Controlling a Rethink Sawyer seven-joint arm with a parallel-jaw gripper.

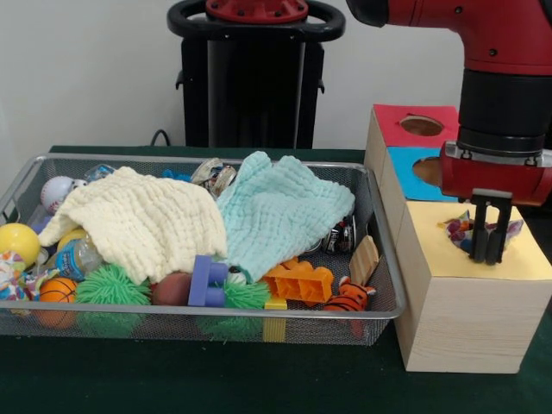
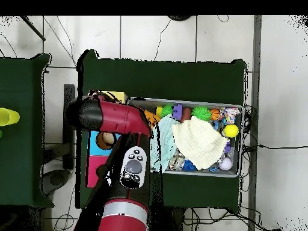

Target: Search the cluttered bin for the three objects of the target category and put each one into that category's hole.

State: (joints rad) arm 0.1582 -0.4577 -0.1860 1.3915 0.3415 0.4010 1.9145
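Note:
My gripper (image 1: 486, 256) hangs over the yellow top (image 1: 517, 259) of the nearest wooden box. Its two fingers stand close together, shut on a crinkly colourful packet (image 1: 457, 229) that spreads out to both sides at the box top. The hole under the packet is hidden. Behind stand a blue-topped box (image 1: 405, 168) and a red-topped box (image 1: 401, 129), each with a round hole. The wire bin (image 1: 216, 310) to the left is full of toys. In the overhead view the arm (image 2: 111, 117) covers the gripper.
A cream cloth (image 1: 138, 220) and a mint cloth (image 1: 280, 211) cover much of the bin. Around them lie an orange block (image 1: 297, 280), a tiger toy (image 1: 349, 297), a purple block (image 1: 205, 280), green spiky balls (image 1: 112, 285), a yellow ball (image 1: 17, 241) and cans (image 1: 341, 237).

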